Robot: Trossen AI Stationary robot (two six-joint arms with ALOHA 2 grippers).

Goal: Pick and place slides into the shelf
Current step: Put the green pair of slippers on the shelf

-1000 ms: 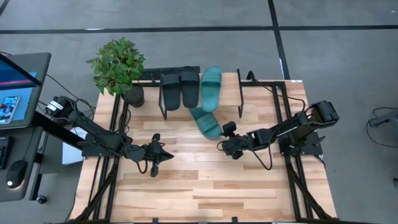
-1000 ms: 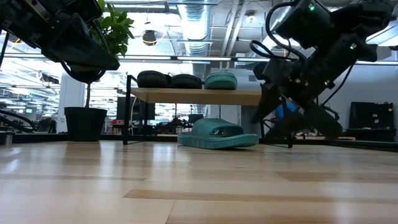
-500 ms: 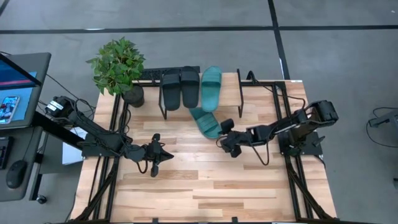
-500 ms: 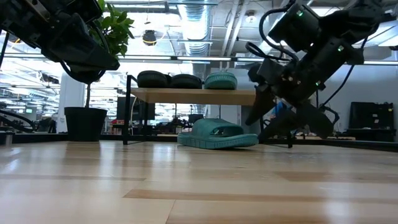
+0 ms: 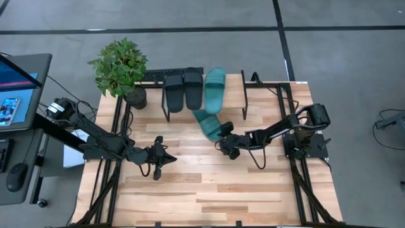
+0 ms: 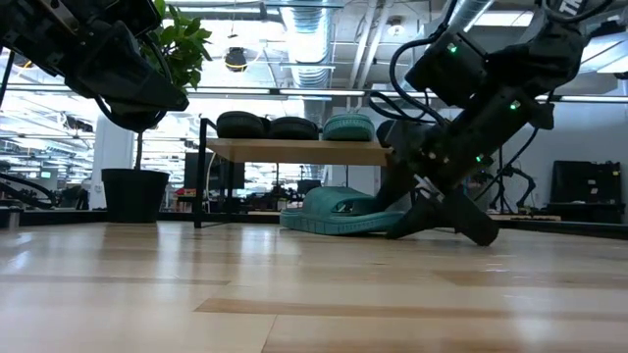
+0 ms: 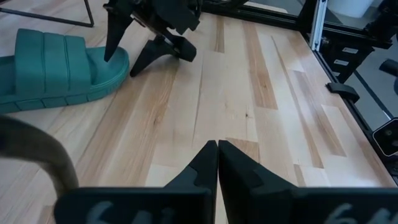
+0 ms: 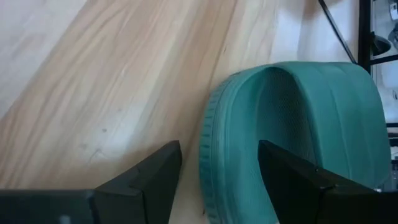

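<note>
— Where are the slides right now?

— Three sit on top of the shelf [image 5: 205, 107]: two black slides [image 5: 183, 89] side by side toward the plant end, then one teal slide [image 5: 214, 90] next to them. In the low view they line up along the plank. The fourth, the loose teal slide [image 5: 208, 123], lies flat on the counter [image 5: 209, 190] in front of the shelf, angled, sole down.

— And the right gripper [image 5: 223, 143]?

— Low at the near end of that loose slide. The right wrist view shows its fingers [image 8: 155, 177] spread apart — one over bare wood just beside the slide's edge, the other over the slide's footbed, so the rim of the sole lies between them. Whether either finger touches the rubber I can't tell. In the low view the gripper tilts steeply down, its tips at counter level beside the slide.

— The left gripper [image 5: 157, 166]?

— Well apart from the slides, over open wood on the left half of the counter. Its fingers [image 7: 205, 165] are pressed together with nothing between them; its wrist view looks across at the loose slide and the right gripper.

— Anything else on the counter?

— A potted plant [image 5: 120, 68] at the far left corner, beside the shelf.
</note>
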